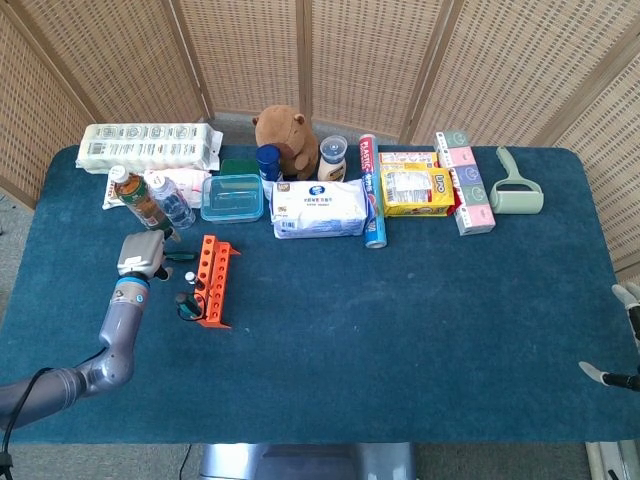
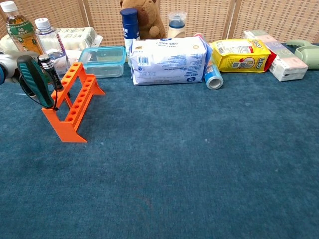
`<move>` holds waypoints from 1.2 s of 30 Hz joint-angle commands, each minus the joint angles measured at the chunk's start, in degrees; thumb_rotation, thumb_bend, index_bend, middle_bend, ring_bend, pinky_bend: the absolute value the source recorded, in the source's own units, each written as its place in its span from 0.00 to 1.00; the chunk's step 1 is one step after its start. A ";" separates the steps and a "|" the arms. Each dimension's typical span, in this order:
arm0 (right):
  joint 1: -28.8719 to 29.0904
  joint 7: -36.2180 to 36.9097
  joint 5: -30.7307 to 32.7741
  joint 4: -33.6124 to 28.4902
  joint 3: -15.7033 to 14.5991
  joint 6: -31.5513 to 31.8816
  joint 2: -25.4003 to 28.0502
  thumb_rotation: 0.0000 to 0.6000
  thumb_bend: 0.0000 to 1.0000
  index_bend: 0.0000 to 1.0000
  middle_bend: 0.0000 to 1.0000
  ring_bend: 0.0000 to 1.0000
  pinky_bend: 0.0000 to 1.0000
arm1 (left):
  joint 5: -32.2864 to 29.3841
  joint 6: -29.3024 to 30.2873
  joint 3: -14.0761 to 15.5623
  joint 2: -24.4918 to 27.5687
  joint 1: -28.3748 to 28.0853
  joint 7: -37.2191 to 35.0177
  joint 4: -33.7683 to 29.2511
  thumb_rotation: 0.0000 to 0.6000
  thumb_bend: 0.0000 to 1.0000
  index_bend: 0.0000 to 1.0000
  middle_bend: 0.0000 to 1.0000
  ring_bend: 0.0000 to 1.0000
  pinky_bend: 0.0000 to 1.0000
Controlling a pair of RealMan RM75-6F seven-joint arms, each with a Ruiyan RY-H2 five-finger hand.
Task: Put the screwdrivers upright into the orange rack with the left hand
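The orange rack [image 1: 212,279] stands left of centre on the blue table [image 1: 400,320]. The same rack [image 2: 75,102] shows in the chest view, with a large green-and-black screwdriver [image 2: 35,82] and a thinner black one [image 2: 50,70] upright at its near end. A third screwdriver [image 1: 181,257] with a green handle lies flat just left of the rack. My left hand [image 1: 141,255] hovers over its shaft, fingers apart, and the handle sticks out to the right. Only the edge of the left hand [image 2: 4,63] shows in the chest view. My right hand [image 1: 622,335] is at the table's right edge, holding nothing.
Two bottles [image 1: 150,198] and a clear lidded box [image 1: 232,197] stand just behind the left hand and rack. Further back are a wipes pack [image 1: 320,208], a plush toy [image 1: 285,135], a pack of paper rolls, a yellow bag [image 1: 416,190] and a lint roller [image 1: 515,186].
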 commanded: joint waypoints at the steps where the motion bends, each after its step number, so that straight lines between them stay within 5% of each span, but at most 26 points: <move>1: 0.00 0.02 0.00 0.00 0.02 0.01 0.00 1.00 0.00 0.06 0.00 0.00 0.01 | -0.39 -0.30 -0.17 -0.84 -0.12 0.71 1.05 1.00 0.28 0.33 1.00 0.96 0.99; 18: 0.00 0.93 0.05 0.62 0.05 -0.39 0.19 1.00 0.00 0.06 0.00 0.00 0.01 | -1.92 -0.78 -2.06 -7.42 -1.03 4.81 9.02 1.00 0.32 0.40 1.00 0.96 0.99; 36: 0.01 2.29 -0.59 1.05 -0.02 -0.60 0.33 1.00 0.00 0.06 0.00 0.00 0.01 | -2.91 -0.31 -3.95 -9.57 -0.80 8.68 10.49 1.00 0.37 0.56 1.00 0.96 0.99</move>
